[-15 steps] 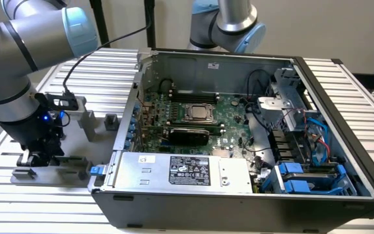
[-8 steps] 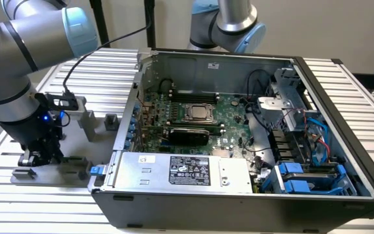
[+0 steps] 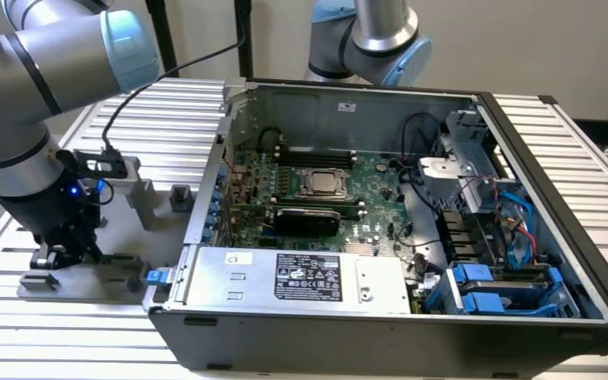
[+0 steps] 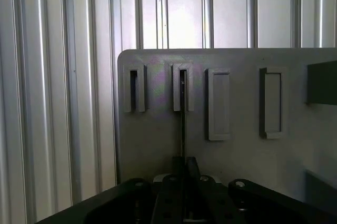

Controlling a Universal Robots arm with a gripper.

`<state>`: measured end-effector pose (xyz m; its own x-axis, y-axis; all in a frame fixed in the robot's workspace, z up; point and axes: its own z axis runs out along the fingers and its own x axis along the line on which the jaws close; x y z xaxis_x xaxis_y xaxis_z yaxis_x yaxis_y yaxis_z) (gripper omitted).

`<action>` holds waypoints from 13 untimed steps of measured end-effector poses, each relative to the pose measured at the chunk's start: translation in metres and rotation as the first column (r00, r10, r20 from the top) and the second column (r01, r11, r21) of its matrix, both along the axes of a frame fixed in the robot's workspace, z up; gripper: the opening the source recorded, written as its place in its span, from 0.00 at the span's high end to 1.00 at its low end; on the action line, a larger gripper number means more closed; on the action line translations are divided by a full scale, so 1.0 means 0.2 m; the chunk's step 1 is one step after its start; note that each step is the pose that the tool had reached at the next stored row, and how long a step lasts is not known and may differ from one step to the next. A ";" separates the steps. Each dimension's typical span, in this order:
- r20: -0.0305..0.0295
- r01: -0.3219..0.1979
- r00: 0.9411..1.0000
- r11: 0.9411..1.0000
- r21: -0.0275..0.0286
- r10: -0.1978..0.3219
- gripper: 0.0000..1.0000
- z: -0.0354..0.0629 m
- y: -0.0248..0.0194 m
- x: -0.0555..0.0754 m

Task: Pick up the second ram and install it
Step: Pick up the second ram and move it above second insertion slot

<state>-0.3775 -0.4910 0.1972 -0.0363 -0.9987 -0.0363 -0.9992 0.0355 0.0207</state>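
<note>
The second ram [image 4: 182,124] shows edge-on in the wrist view as a thin dark strip. It stands upright in a slotted holder [image 4: 182,88] of the grey fixture plate [image 4: 152,145] and runs back between my fingers. My gripper [image 4: 185,170] has its two fingers pressed close on either side of the strip. In the exterior view my gripper [image 3: 66,255] is down at the fixture plate [image 3: 108,279], to the left of the open computer case [image 3: 389,321].
Inside the case lies the green motherboard [image 3: 373,184] with dark memory slots [image 3: 315,156] behind the CPU [image 3: 325,184]. Other grey holders [image 4: 218,104] stand on the plate. A second arm [image 3: 373,39] hangs behind the case. The table [image 3: 82,332] is ribbed aluminium.
</note>
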 end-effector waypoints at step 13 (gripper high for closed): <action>0.000 0.000 1.000 1.000 0.000 0.000 0.86 0.084 0.000 0.00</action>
<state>-0.3775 -0.4910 0.2140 -0.0364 -0.9987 -0.0362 -0.9991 0.0356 0.0208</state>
